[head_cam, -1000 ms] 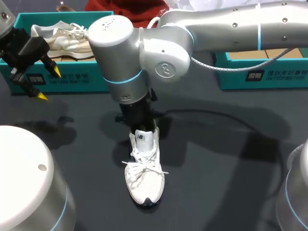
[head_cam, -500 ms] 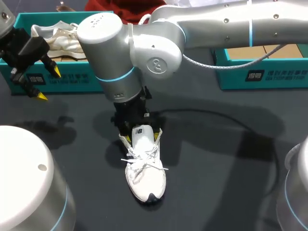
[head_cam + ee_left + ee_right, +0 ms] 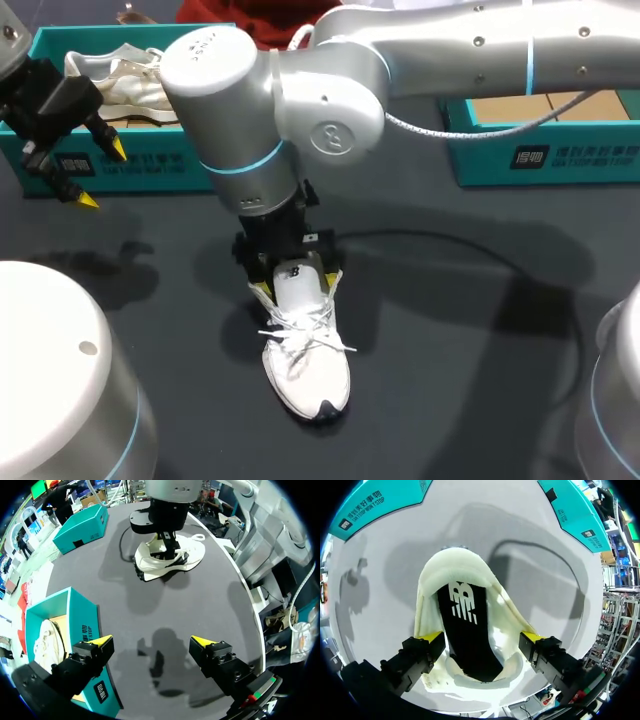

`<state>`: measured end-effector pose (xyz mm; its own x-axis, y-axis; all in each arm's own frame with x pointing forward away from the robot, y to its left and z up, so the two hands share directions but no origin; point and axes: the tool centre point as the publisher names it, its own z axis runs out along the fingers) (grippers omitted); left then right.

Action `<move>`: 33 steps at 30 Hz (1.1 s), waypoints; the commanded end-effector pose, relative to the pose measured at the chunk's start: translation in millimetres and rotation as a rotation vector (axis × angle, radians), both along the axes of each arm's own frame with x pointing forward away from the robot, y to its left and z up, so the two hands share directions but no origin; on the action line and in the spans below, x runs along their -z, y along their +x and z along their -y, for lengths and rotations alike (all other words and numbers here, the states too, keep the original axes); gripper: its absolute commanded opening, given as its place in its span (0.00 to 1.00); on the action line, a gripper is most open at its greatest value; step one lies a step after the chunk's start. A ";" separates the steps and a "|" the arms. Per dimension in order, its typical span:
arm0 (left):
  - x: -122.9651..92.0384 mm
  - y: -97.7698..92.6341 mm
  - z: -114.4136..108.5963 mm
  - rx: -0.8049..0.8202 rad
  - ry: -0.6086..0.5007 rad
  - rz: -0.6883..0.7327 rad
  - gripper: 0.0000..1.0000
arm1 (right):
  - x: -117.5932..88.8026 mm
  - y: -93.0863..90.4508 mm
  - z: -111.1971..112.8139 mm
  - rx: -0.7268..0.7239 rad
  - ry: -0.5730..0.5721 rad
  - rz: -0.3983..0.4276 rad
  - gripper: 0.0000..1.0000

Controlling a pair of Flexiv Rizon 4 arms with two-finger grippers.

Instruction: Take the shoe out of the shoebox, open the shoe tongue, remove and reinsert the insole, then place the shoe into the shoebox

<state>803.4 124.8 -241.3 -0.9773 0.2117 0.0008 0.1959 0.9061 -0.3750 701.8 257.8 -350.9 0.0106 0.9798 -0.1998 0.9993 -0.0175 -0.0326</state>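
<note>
A white laced shoe (image 3: pixel 303 365) stands on the dark table, toe toward the front edge. My right gripper (image 3: pixel 296 284) hangs over its heel opening, open, one yellow tip at each side of the collar. In the right wrist view the black insole (image 3: pixel 466 630) lies inside the shoe (image 3: pixel 451 570), and my right gripper (image 3: pixel 481 637) straddles it with nothing pinched. My left gripper (image 3: pixel 103 175) is open and empty in front of the left teal shoebox (image 3: pixel 150 165). From the left wrist, my left gripper (image 3: pixel 152 641) hovers over bare table, with the shoe (image 3: pixel 172 557) far ahead.
The left shoebox (image 3: pixel 92 625) holds a second pale shoe (image 3: pixel 125 80). Another teal box (image 3: pixel 540 150) stands at the back right. The shadow of my right arm's cable (image 3: pixel 470 255) curves across the table to the right of the shoe.
My right gripper has opened over the shoe's heel, and its arm has shifted a little to the left. The shoe has slid slightly. The left arm has not moved.
</note>
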 end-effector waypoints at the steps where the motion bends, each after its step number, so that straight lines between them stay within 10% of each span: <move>1: -0.1 0.1 -0.1 0.001 0.002 -0.001 1.00 | -5.1 -11.7 1.1 0.097 -0.006 0.080 1.00; 33: -0.1 0.1 -0.1 0.001 0.002 -0.001 1.00 | 0.0 9.5 -19.3 -0.271 0.034 0.033 1.00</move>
